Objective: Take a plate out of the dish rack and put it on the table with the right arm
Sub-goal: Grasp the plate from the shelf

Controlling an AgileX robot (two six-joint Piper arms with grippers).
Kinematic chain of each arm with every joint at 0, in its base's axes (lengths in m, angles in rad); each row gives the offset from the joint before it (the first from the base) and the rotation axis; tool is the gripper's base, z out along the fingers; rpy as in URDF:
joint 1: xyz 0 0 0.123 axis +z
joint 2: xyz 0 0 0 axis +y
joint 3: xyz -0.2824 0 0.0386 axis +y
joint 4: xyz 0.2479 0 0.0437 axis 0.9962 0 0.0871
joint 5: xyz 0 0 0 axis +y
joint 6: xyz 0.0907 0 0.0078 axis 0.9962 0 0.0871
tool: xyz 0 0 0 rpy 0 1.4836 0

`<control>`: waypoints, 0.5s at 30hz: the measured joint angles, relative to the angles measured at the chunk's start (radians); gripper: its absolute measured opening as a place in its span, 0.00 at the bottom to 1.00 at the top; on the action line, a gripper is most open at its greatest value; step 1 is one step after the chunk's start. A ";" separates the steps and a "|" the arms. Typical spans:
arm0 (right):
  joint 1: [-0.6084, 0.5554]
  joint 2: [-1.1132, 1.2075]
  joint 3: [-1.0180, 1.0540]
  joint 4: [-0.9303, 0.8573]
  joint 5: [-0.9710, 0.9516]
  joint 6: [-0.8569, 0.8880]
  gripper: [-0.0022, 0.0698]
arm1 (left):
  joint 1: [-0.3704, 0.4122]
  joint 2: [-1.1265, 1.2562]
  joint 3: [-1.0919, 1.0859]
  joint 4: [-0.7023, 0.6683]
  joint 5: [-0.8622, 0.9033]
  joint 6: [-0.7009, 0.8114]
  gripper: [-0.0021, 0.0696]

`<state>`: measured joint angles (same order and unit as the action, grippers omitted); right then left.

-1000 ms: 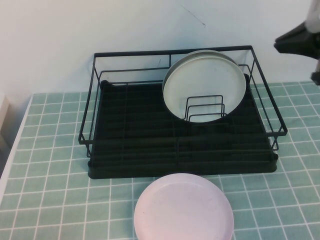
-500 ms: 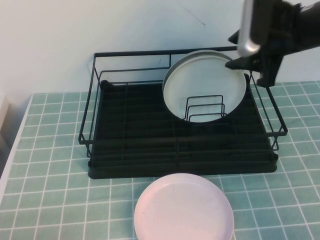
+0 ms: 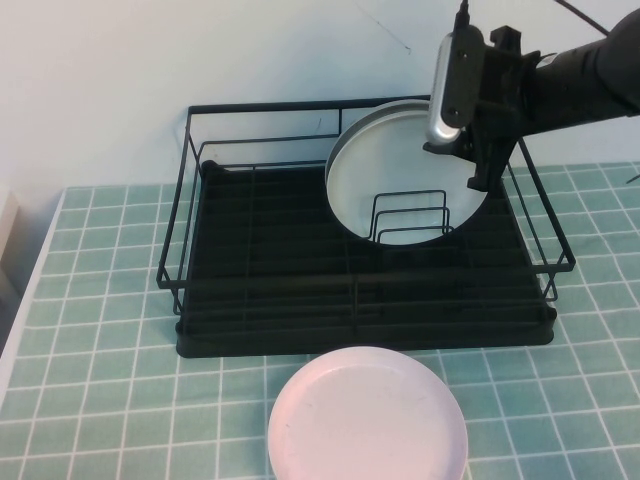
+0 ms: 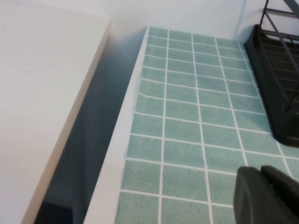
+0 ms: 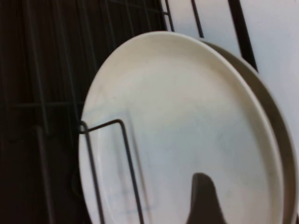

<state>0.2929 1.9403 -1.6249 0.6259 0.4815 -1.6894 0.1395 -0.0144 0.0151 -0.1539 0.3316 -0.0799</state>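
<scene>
We swing our right gripper in, fingers spread, over the plate standing upright against the dividers just right of the dish rack's middle, lining up for its rim; left gripper parked, fingers unreadable.

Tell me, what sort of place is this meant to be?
Probably a mock kitchen counter: a teal tiled table, a black dish rack with white plates standing in it, and a pink plate in front. The right gripper hovers open at the plates; the left gripper rests low over the tiles.
</scene>
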 joint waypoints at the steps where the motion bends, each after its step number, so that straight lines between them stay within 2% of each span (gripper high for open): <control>1: 0.000 0.004 -0.001 0.000 -0.010 0.000 0.60 | 0.000 0.000 0.000 0.000 0.000 0.000 0.02; 6: 0.001 0.023 -0.005 0.000 -0.076 0.000 0.60 | 0.000 0.000 0.000 0.000 0.000 0.000 0.02; 15: 0.001 0.025 -0.005 0.000 -0.086 0.000 0.56 | 0.000 0.000 0.000 0.000 0.000 0.000 0.02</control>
<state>0.2944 1.9651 -1.6299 0.6259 0.3956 -1.6894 0.1395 -0.0144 0.0151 -0.1539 0.3316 -0.0799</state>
